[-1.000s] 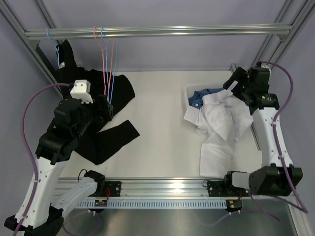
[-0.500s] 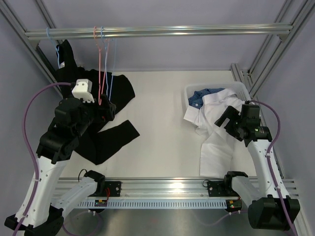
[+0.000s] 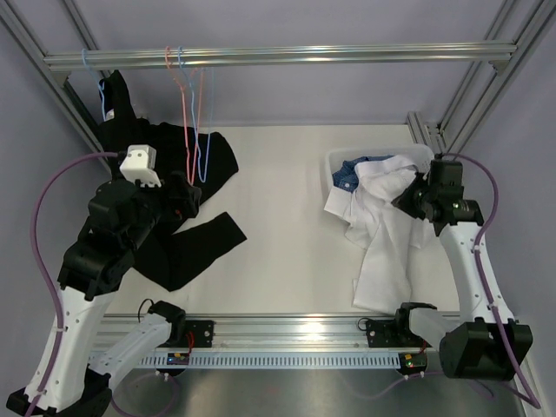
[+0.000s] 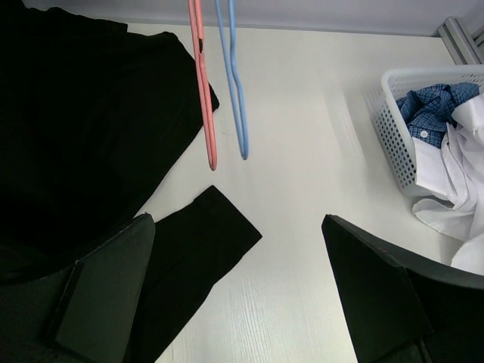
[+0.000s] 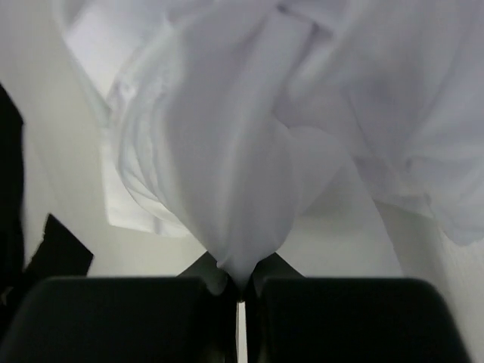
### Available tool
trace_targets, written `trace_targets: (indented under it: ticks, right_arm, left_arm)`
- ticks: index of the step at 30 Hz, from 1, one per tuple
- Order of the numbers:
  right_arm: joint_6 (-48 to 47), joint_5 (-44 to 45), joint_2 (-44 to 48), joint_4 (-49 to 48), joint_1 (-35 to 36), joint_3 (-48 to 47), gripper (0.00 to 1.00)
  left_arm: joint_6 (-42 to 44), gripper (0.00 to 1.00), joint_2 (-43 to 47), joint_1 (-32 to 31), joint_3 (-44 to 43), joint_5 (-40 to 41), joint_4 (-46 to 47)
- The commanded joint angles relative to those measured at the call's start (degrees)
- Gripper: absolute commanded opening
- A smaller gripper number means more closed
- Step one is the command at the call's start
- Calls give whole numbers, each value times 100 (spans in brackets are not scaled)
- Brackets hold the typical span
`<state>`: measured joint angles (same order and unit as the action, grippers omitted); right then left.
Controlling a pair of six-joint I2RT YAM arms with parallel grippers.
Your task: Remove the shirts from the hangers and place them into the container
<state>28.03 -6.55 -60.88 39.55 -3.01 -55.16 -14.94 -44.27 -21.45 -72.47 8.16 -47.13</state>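
White table (image 3: 287, 261), grey walls all round, and an aluminium rail (image 3: 278, 56) across the top of the bay. Off that rail hung a pink hanger (image 4: 203, 91) and a light blue hanger (image 4: 234, 91), both bare, side by side above the table. At the left, the black shirt (image 3: 187, 252) spilled from near the rail's left end down onto the surface, one sleeve stretched toward the middle. Over on the right sat the container (image 3: 332, 178), at the far right of the table, with the blue checked shirt (image 3: 352, 172) tucked in at its left end. The white shirt (image 3: 382, 261) was half in, half out: bunched over the basket, its tail trailing out over the near side and down the table toward the arm bases.

The right gripper (image 5: 238, 283) was pressed together, pinching a fold of that white shirt, the cloth fanning out from its tips. The left gripper (image 4: 238, 223) was spread wide, nothing between its fingers, hovering over the black shirt's sleeve.

Hard to read: how the black shirt was fastened up top, lost in dark folds, and much of the container, buried under white cloth. The right wrist view was about half fabric. The overhead view gave the whole layout; only the left wrist view showed the mesh holes in the basket wall, and only the right wrist view showed the pinch itself.
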Motion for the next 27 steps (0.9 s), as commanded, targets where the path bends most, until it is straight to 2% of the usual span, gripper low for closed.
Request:
trace_targets:
  ticks: [1,6,12,18,24,26,27]
  right_arm:
    - [-245,92,-405,122,28,-1317,0]
    - [-202,-13,-1695,307,37,-2629,0]
    - [-219,-93,-3373,343,177,-3307,0]
    - [-35,-48,-4772,317,607,-3415,0]
    - [185,92,-5144,176,643,-2862,0]
    - [150,206,-5153,255,643,-2834,5]
    - [133,215,-5153,333,635,-2869,12]
  left_arm:
    - [-9,99,85,18,31,115,55]
    - [8,99,138,18,5,220,-15]
    - [87,99,199,18,-13,396,-199]
    - [123,99,235,18,-57,493,-340]
    - [105,99,252,18,-48,485,-393]
    - [88,99,261,18,-22,476,-375]
    - [79,99,261,18,-4,476,-349]
